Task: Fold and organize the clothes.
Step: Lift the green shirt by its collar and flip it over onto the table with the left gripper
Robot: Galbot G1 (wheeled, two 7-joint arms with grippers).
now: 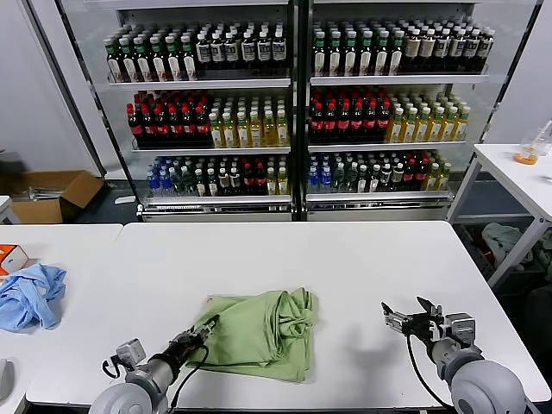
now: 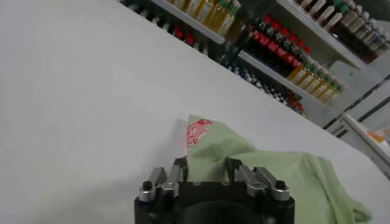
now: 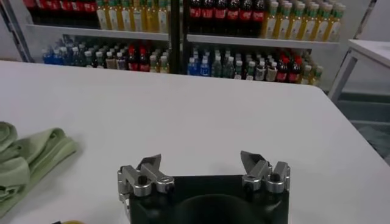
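Lower centre of the head view: crumpled green polo shirt (image 1: 263, 332) on white table (image 1: 345, 259). Left gripper (image 1: 203, 329) closing on its left edge; right gripper (image 1: 405, 318) spread, empty, well apart. Best lifted slowly, keeping fabric taut.

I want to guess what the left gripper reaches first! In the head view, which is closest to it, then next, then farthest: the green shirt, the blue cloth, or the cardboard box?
From the left gripper:
1. Green shirt, touching it, mid-table.
2. Blue cloth, on the table's left side.
3. Cardboard box, on the floor, far back left.
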